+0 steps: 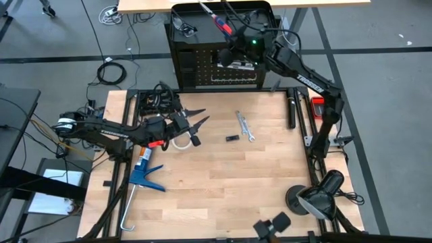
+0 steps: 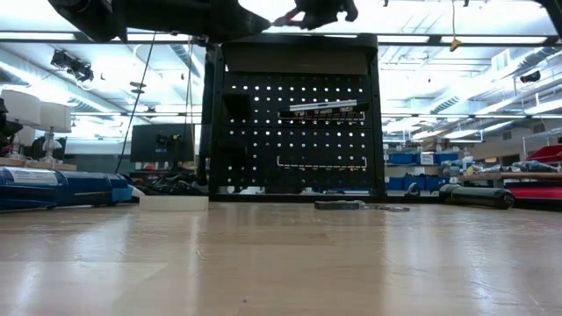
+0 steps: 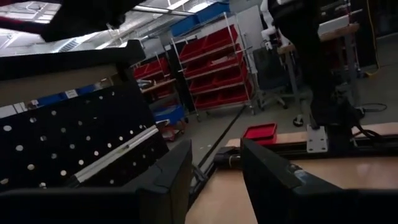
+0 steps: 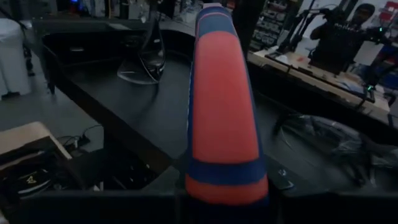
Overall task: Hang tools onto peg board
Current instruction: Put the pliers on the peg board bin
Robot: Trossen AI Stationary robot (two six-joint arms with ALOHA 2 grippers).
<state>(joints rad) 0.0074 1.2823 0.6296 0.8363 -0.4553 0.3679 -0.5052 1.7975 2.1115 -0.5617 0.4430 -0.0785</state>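
Right gripper [image 1: 233, 42] high over peg board [image 1: 219, 67], clamping pliers [image 1: 221, 25].

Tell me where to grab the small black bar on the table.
Grip the bar at its middle, across its narrow width, straight down from above. It lies flat on the table, apart from the wrenches, with room along both long sides. The open left gripper is nearest.

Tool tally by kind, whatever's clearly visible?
wrenches: 2, on table
pliers: 1, in right gripper above peg board top
bar: 1, on table
glasses: 2, on peg board top
caulking gun: 1, on table
Total: 7
Left gripper idle, open, over table.
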